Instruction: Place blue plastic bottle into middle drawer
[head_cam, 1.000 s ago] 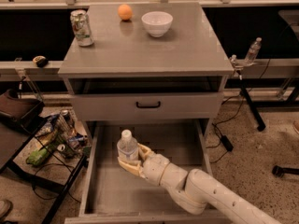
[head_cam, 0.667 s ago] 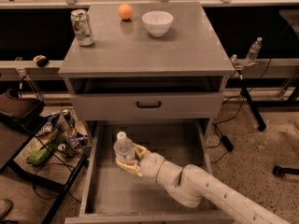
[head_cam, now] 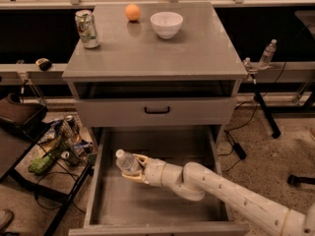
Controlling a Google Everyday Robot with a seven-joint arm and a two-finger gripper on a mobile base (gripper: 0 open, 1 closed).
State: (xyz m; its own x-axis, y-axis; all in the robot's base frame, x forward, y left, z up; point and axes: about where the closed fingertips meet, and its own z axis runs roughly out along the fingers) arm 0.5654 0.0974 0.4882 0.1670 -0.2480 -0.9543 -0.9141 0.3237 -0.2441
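Gripping the tilted blue plastic bottle [head_cam: 126,161], claw [head_cam: 136,167] clamped around it, inside middle drawer [head_cam: 162,204]

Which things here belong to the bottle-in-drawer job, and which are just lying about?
Job: open middle drawer; blue plastic bottle; gripper, closed on the bottle over that drawer.
Lying about: soda can, orange, white bowl on the cabinet top; small bottle at right.
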